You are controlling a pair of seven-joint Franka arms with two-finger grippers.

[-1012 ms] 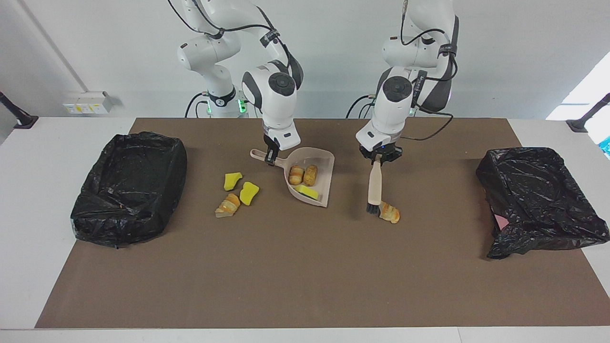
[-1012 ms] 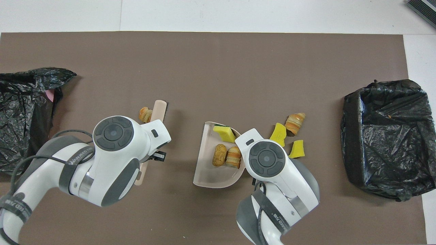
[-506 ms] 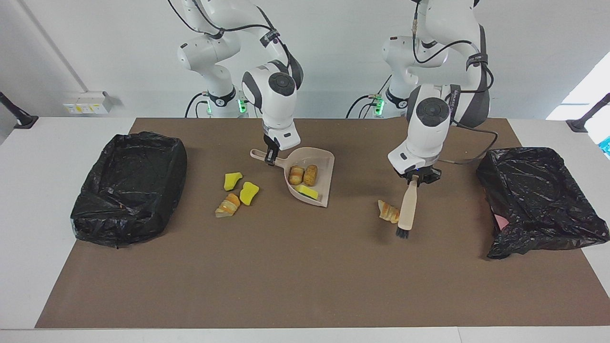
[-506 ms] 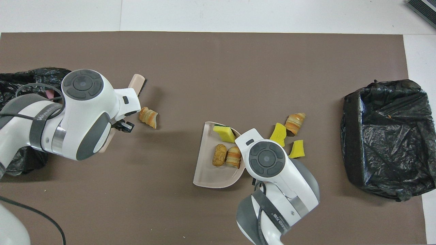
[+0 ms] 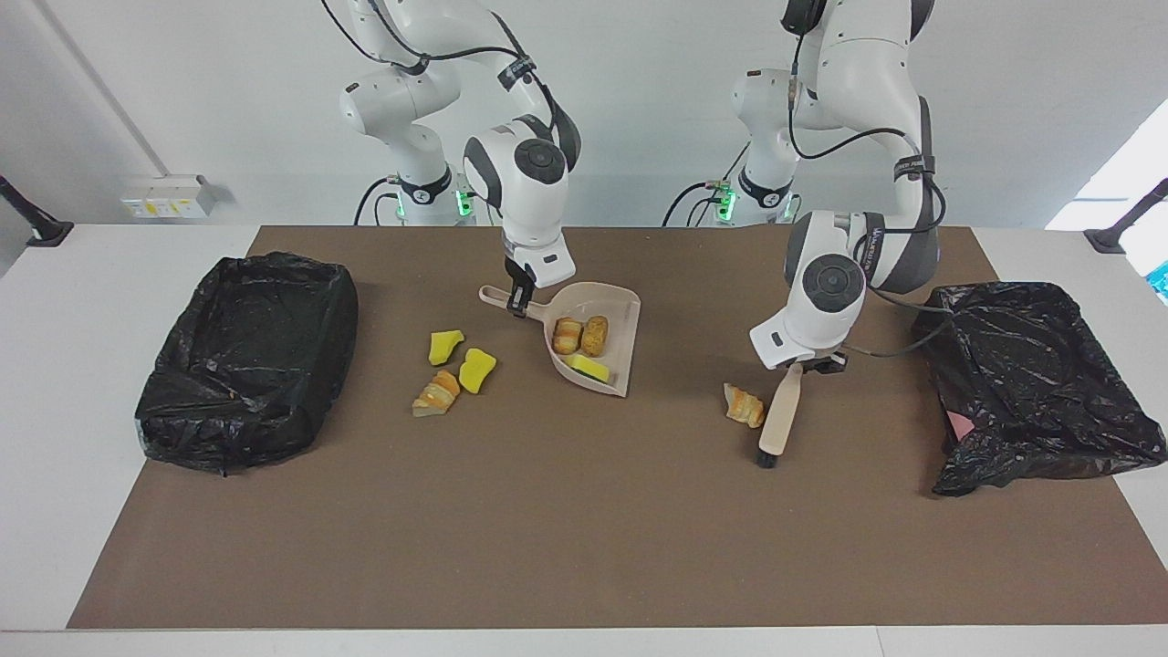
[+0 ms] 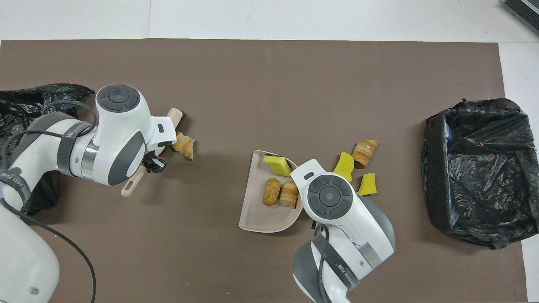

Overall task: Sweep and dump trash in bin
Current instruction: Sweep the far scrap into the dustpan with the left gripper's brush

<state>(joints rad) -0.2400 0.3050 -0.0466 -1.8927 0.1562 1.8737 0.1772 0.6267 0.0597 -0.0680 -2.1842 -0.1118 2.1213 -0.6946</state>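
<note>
Left end effector gripped the hand brush, bristles low on the worktop. One croissant piece lay just beside the brush, at its 9 o'clock in the facing view. Right end effector clamped the dustpan handle; the pan held two bread lumps and a yellow sponge chunk. Three more scraps sat at the pan's 9 o'clock.
</note>
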